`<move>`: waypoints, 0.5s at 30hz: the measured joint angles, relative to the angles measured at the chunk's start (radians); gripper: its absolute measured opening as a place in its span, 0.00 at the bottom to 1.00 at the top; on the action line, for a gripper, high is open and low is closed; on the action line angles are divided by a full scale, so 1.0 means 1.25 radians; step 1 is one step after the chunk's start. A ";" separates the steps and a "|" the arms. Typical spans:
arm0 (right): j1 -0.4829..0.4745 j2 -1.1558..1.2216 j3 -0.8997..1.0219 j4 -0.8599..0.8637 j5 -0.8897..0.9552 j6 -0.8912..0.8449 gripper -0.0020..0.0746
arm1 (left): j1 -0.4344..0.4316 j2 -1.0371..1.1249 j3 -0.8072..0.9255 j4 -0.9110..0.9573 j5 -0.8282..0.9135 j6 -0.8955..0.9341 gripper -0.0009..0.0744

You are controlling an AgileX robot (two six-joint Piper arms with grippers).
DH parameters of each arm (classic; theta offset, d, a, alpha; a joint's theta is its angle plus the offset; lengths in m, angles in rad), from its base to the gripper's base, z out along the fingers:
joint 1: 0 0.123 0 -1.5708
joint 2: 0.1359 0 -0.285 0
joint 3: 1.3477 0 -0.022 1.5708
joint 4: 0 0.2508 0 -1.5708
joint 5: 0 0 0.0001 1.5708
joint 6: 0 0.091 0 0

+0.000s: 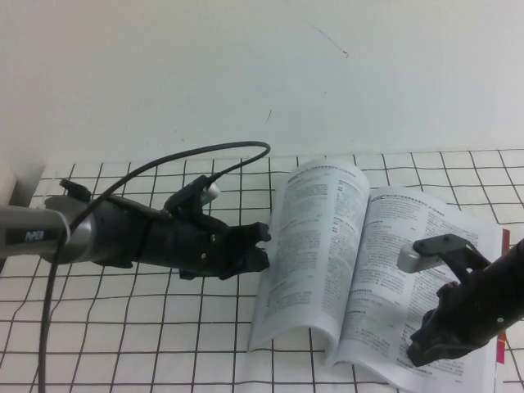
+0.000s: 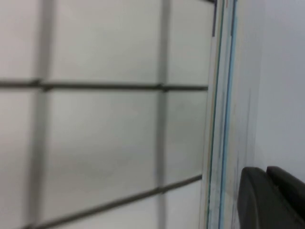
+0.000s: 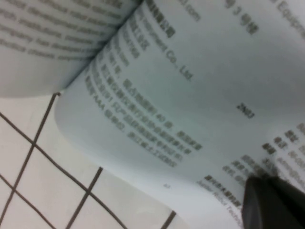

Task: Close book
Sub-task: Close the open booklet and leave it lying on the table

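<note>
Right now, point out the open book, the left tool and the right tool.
open book (image 1: 315, 237): high view, left page.
left tool (image 1: 264, 246): high view, between its fingertips, left of the book.
right tool (image 1: 419, 348): high view, its tip, over the right page.

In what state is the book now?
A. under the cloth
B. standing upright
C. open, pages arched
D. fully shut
C: the book lies open with arched pages; the left gripper is beside its left edge, the right gripper over its right page.
</note>
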 joint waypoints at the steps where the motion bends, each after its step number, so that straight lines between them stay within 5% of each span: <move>1: 0.001 0.001 0.000 0.000 0.000 0.000 0.02 | -0.007 0.010 -0.010 -0.019 0.010 0.018 0.01; 15: 0.008 -0.024 0.011 -0.004 0.005 0.009 0.02 | -0.083 0.031 -0.168 -0.223 0.272 0.161 0.01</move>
